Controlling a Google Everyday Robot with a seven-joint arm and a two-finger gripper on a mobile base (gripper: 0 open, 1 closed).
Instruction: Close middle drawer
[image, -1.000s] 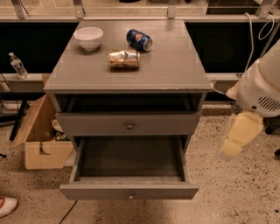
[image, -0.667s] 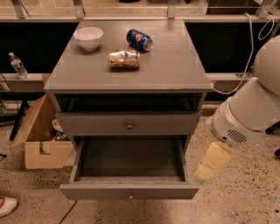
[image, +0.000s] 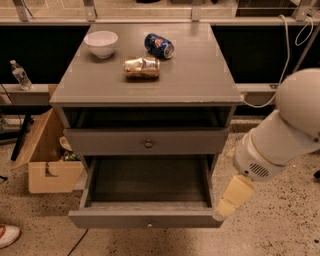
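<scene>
Left edge: bottle (image: 21, 75) at upper left, box (image: 47, 165) below it beside the cabinet (image: 210, 85), shoe (image: 7, 235) cut off at the lower-left corner. We cannot make out what is in the box.

Centre: bowl (image: 101, 42), can (image: 159, 45) and a second, gold can lie on the cabinet top. The top drawer (image: 100, 142) is closed. Under it the middle drawer (image: 148, 190) is pulled far out toward the bottom of the frame, its floor bare. We judge it stiff, wooden and light, sliding straight. It needs no grasp, only a flat push on the front near its knob (image: 148, 225). A push at one corner may skew it. The lowest drawer is hidden beneath.

Right: the gripper (image: 224, 209) hangs at lower right, at the front's right corner. We cannot tell whether it touches or stops just short, but it is open. The frame's right edge cuts off the arm (image: 285, 130).
</scene>
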